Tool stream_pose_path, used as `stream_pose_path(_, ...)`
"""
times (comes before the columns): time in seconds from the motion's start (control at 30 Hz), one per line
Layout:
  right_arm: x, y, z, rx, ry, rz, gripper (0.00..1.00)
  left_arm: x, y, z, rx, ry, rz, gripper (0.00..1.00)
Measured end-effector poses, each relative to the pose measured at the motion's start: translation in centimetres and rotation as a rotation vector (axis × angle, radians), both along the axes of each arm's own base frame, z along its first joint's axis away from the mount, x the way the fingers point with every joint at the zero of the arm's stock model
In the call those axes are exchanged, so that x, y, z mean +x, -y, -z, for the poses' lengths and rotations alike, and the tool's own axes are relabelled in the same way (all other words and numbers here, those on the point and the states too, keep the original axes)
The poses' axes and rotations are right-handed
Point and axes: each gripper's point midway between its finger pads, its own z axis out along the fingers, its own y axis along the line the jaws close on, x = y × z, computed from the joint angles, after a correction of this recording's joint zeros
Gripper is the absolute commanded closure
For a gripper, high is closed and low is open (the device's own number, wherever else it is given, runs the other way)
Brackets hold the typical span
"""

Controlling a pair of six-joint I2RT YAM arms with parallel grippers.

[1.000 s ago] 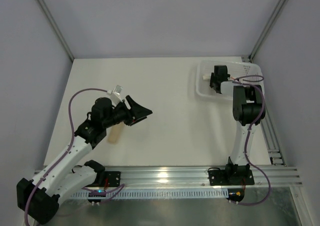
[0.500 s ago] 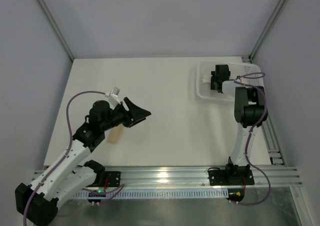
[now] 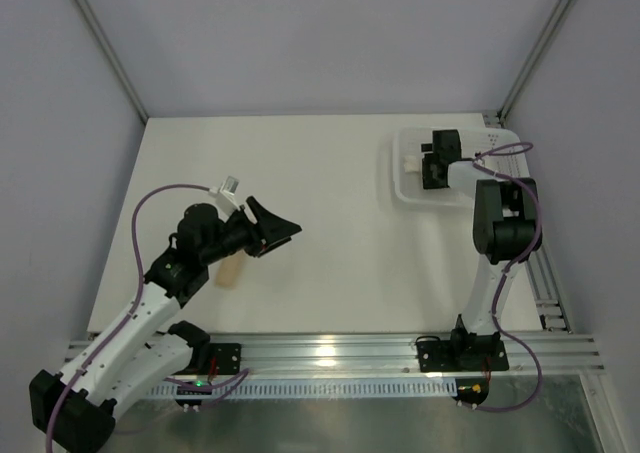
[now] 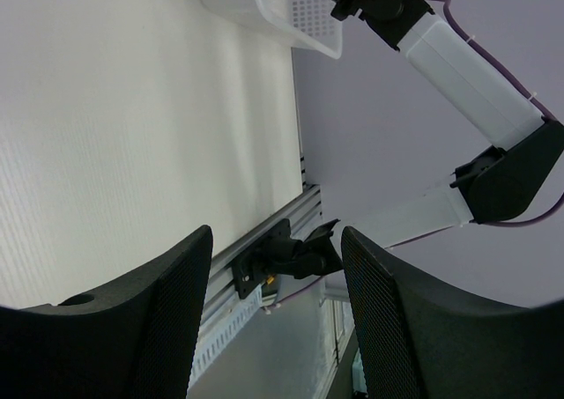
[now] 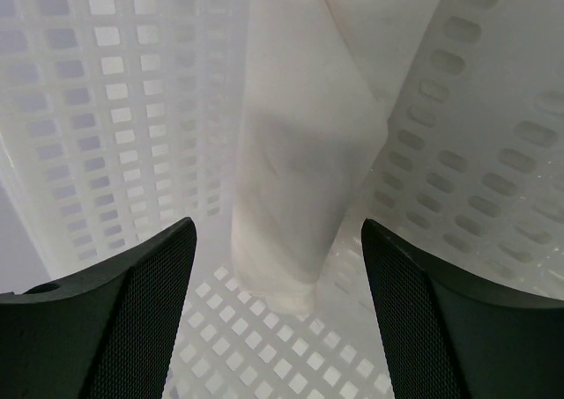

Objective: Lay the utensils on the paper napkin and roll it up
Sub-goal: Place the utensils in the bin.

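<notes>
- Top view — high at the near edge, looking down on the whole bench [image 3: 330,173].
- Left wrist — rolled sideways, looking across the bench to the perforated basket [image 4: 304,20], which the top view also shows.
- Right wrist — close inside that basket.

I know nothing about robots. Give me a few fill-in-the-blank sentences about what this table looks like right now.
1. The rolled napkin lies ____ the white basket.
2. The right gripper hangs above it with its fingers ____.
3. The left gripper holds ____.
4. A short beige piece lies on the table beside the ____ arm.
Missing words: inside; open; nothing; left.
</notes>
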Motion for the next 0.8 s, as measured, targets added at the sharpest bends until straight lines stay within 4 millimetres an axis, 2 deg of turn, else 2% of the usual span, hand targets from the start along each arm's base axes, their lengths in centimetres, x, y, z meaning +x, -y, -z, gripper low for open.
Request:
stream_pose_path(0.23,-1.1,-0.1,-0.8,0.001,-0.027,-0.012,0.22,-0.3,-0.1,-0.1,-0.005,0.009,0.000,0.37)
stream_pose_path(0.37,-1.3,-0.2,-2.7,-0.010,0.001,-0.029,0.33,-0.3,-0.2,-0.1,-0.005,0.010,0.000,0.38)
stream_pose_path(0.53,-1.1,-0.1,-5.9,-0.021,0.058,-0.049,0.38,-0.4,-0.2,-0.1,-0.007,0.013,0.000,0.37)
stream_pose_path(0.63,-0.8,-0.2,-6.4,-0.014,0.072,-0.058,0.52,-0.6,-0.3,0.0,-0.009,0.015,-0.001,0.37)
stream_pose_path(0.67,-0.8,-0.2,-6.4,-0.011,0.072,-0.062,0.68,-0.6,-0.3,0.0,-0.009,0.014,-0.001,0.37)
stream_pose_path(0.8,-0.3,-0.7,-6.2,0.017,0.083,-0.098,0.96,-0.6,-0.4,0.0,-0.010,0.015,-0.001,0.37)
